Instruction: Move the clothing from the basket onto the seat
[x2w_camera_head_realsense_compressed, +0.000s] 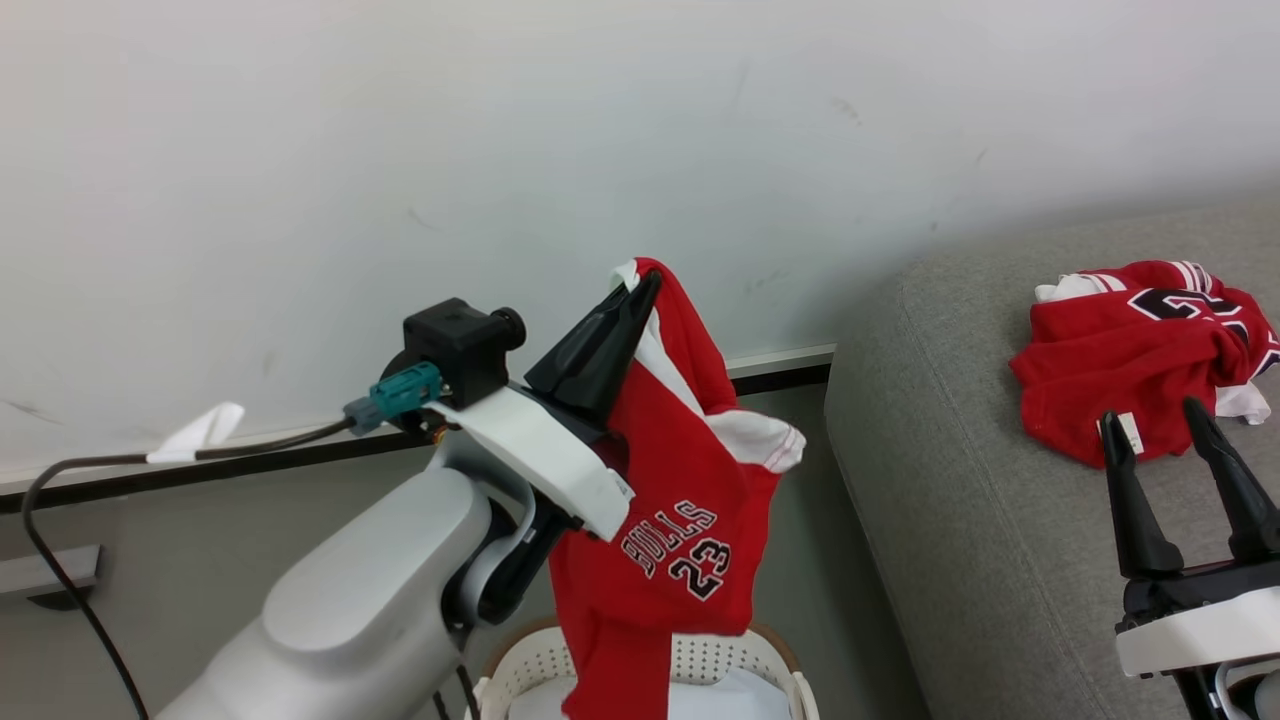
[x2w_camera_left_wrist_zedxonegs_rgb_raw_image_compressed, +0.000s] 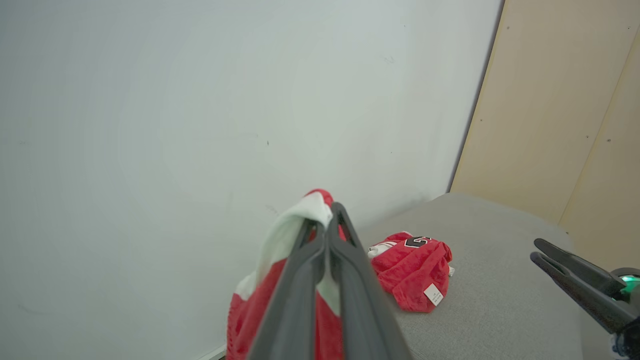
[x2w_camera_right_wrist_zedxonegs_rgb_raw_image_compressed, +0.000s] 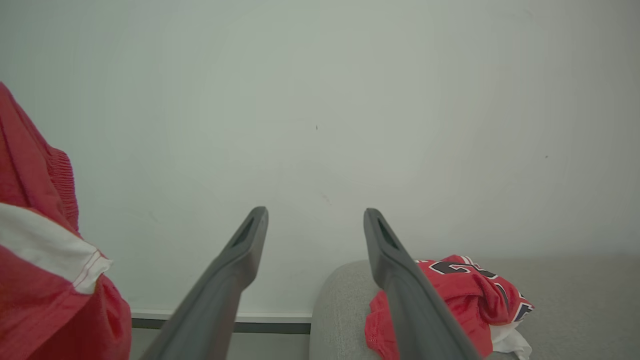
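My left gripper (x2w_camera_head_realsense_compressed: 642, 283) is shut on the top of a red jersey (x2w_camera_head_realsense_compressed: 668, 510) with white trim and a black "23" print. The jersey hangs high above the cream-white basket (x2w_camera_head_realsense_compressed: 700, 662), its lower end dangling down to the basket. From the left wrist view the shut left gripper (x2w_camera_left_wrist_zedxonegs_rgb_raw_image_compressed: 330, 212) pinches the held jersey (x2w_camera_left_wrist_zedxonegs_rgb_raw_image_compressed: 270, 295). A second red jersey (x2w_camera_head_realsense_compressed: 1140, 350) lies crumpled on the grey seat (x2w_camera_head_realsense_compressed: 960, 480). My right gripper (x2w_camera_head_realsense_compressed: 1155, 410) is open over the seat, just in front of that jersey. The right wrist view has the open right gripper (x2w_camera_right_wrist_zedxonegs_rgb_raw_image_compressed: 315, 215), the lying jersey (x2w_camera_right_wrist_zedxonegs_rgb_raw_image_compressed: 465, 295) and the hanging jersey (x2w_camera_right_wrist_zedxonegs_rgb_raw_image_compressed: 45, 270).
A pale wall (x2w_camera_head_realsense_compressed: 500, 150) with a dark baseboard (x2w_camera_head_realsense_compressed: 200, 465) rises behind the basket. A black cable (x2w_camera_head_realsense_compressed: 80, 590) trails from my left wrist. A beige panel (x2w_camera_left_wrist_zedxonegs_rgb_raw_image_compressed: 570, 110) stands beyond the seat (x2w_camera_left_wrist_zedxonegs_rgb_raw_image_compressed: 500, 295). Bare seat fabric lies left of the lying jersey.
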